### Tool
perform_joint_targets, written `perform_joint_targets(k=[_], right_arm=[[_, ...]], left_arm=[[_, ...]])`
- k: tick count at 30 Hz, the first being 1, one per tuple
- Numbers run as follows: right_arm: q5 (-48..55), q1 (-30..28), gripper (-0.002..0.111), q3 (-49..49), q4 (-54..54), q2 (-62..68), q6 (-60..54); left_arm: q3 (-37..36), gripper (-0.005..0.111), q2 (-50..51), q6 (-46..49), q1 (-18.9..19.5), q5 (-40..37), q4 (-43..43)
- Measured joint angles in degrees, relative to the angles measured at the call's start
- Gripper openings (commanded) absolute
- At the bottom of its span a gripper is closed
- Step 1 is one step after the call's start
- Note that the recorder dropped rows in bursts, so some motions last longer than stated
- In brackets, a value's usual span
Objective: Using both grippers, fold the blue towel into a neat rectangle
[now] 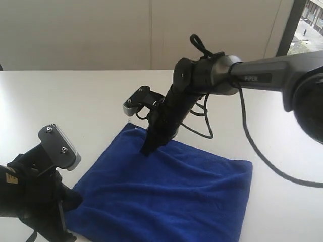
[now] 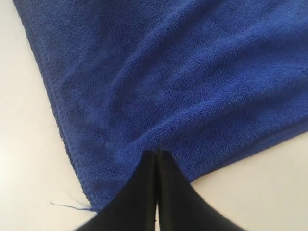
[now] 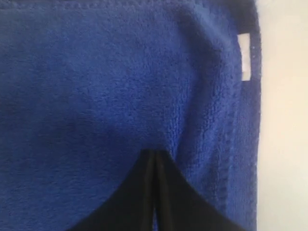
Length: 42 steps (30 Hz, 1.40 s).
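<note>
Towel: the towel [image 1: 171, 191] lies flat on the table [image 1: 75, 101], spreading from between the two arms toward the right of the exterior view.
Layers: the left wrist view shows stacked edges along one side, so you probably have at least one fold in already.
Left claw: the left claw [image 2: 157, 153] has its jaws pressed together, tips hovering over the cloth just inside the near corner. Creases run toward the tips. You cannot tell whether any fabric is caught between them.
Right claw: the right claw [image 1: 146, 151] also has its jaws pressed together. The arm leans steeply so the tips meet the towel near the far corner of the same side, close to the label [image 3: 244, 57].
Why there: with one claw at each corner of one side, that side can be worked evenly without the cloth skewing.
Stage: my guess is that you are either about to press a finished fold flat or settling onto the corners before a grab.
Next: for another fold, you would have to spread both claws and take all layers at each corner.
Risk: closed tips that drag would bunch the soft pile and spoil the square edges.
Detail: a loose thread [image 2: 65, 206] trails off the near corner onto the table. It is harmless.
</note>
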State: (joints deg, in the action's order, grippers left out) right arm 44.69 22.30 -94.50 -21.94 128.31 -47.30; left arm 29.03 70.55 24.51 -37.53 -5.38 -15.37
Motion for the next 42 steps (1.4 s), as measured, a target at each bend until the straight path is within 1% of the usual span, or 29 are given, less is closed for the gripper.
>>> perform_joint_targets(k=[7, 19, 23, 27, 31, 34, 38, 42], right_arm=[[0.03, -0.94, 0.000, -4.20, 2.35, 3.10, 1.23], [-3.16, -7.60, 0.000, -6.32, 12.70, 4.46, 15.51], [-1.58, -9.83, 0.000, -6.53, 19.74, 4.46, 24.10], [2.32, -11.37, 0.000, -6.67, 26.96, 4.34, 32.09], [8.06, -11.99, 0.000, -6.71, 36.79, 4.22, 41.34], [11.58, -11.99, 0.000, -6.60, 42.42, 4.22, 44.60], [12.45, -11.99, 0.000, -5.70, 43.70, 2.74, 45.37], [11.39, -11.31, 0.000, -5.33, 39.11, -3.46, 43.15]], left_arm=[[0.00, 0.000, 0.00, 0.00, 0.00, 0.35, 0.00], [0.00, 0.000, 0.00, 0.00, 0.00, 1.35, 0.00], [0.00, 0.000, 0.00, 0.00, 0.00, 1.38, 0.00], [0.00, 0.000, 0.00, 0.00, 0.00, 1.48, 0.00], [0.00, 0.000, 0.00, 0.00, 0.00, 1.48, 0.00], [0.00, 0.000, 0.00, 0.00, 0.00, 1.48, 0.00], [0.00, 0.000, 0.00, 0.00, 0.00, 1.48, 0.00], [0.00, 0.000, 0.00, 0.00, 0.00, 1.48, 0.00]])
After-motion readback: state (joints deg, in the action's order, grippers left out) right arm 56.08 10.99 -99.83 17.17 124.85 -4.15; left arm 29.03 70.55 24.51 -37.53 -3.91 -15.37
